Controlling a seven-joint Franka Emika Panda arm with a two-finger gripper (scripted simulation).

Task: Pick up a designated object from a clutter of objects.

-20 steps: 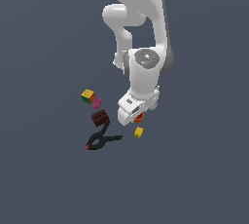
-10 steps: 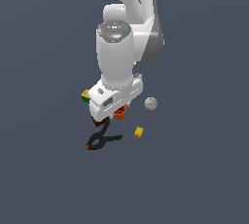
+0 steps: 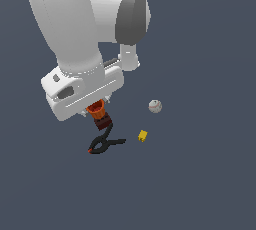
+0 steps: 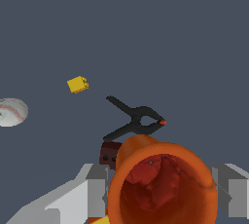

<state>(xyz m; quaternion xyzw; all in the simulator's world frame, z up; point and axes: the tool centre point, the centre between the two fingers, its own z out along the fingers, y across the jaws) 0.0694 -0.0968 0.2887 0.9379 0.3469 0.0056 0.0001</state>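
Above the clamp (image 3: 105, 144), the pincer (image 4: 163, 191) grips the cup (image 4: 163, 186) between closed fingers; the cup is already lifted clear.

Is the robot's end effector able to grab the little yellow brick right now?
Probably not yet. The end effector already has the orange cup between its fingers, so there is no room. The yellow brick lies apart, in the open beside the black clamp, with nothing covering it.
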